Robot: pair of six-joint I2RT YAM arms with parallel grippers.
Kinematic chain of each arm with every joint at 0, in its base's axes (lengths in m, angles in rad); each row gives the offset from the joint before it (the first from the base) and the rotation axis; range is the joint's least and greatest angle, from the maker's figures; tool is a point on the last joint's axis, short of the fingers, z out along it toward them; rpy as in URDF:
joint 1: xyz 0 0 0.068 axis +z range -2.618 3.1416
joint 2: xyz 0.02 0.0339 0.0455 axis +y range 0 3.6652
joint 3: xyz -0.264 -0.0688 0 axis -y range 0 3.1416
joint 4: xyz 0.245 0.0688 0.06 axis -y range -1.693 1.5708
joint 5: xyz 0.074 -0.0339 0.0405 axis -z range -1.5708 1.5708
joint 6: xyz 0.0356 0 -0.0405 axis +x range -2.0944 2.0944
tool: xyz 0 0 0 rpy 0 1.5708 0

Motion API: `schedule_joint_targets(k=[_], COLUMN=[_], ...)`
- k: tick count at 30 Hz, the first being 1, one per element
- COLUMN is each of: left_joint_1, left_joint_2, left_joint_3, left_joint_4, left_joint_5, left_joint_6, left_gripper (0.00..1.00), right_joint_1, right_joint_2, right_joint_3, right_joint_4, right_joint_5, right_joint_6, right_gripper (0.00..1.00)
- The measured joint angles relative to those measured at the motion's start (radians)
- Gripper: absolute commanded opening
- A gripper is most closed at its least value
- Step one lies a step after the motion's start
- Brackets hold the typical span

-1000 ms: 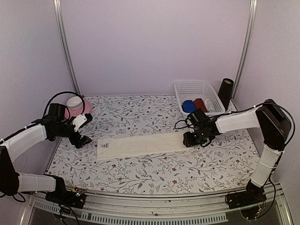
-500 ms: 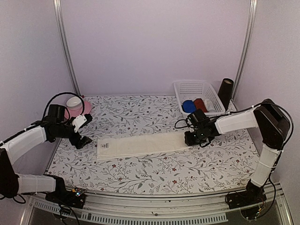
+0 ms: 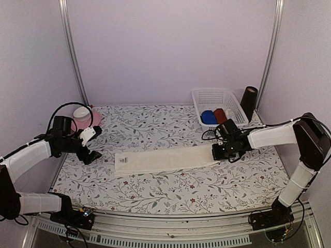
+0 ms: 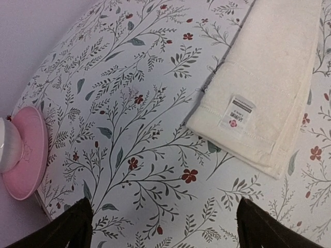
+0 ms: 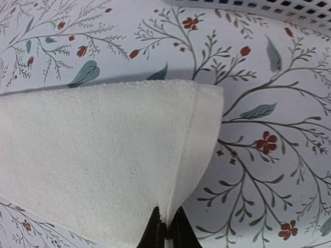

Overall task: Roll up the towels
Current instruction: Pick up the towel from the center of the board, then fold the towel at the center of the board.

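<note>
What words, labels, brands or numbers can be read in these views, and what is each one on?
Sewn-in white label at the end of the cream towel: a few lines of dark print and a small red mark, all too blurred to read.
Nothing else: no text shows on the floral tablecloth, the white basket or the pink saucer.
</note>
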Motion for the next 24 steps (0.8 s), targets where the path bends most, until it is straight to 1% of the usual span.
schedule_joint_targets(k=[6,8,10,15,19,24], left_joint_1=[0.000,-0.002,-0.002,-0.003,-0.004,-0.005], left_joint_2=[0.000,0.000,0.000,0.006,0.018,0.020], left_joint_3=[-0.002,-0.004,-0.006,-0.016,-0.016,-0.023], left_joint_4=[0.006,0.007,0.008,0.016,0.024,0.032], left_joint_5=[0.000,0.000,0.000,0.000,0.000,-0.001], left_joint_6=[-0.003,-0.005,-0.007,-0.007,-0.008,-0.013], left_gripper=[0.97,0.97,0.97,0.97,0.97,0.97], right_joint_1=[-0.066,-0.065,-0.043,0.069,0.142,0.216], right_joint_2=[-0.193,-0.237,-0.249,-0.179,-0.059,0.066], right_joint_3=[-0.041,-0.039,-0.026,0.073,0.218,0.376], right_joint_4=[-0.019,-0.007,0.002,0.021,0.045,0.063], right_joint_5=[-0.004,-0.043,-0.078,-0.179,-0.247,-0.295], right_joint_6=[-0.014,-0.028,-0.043,-0.071,-0.088,-0.098], right_gripper=[0.02,0.02,0.02,0.02,0.02,0.02])
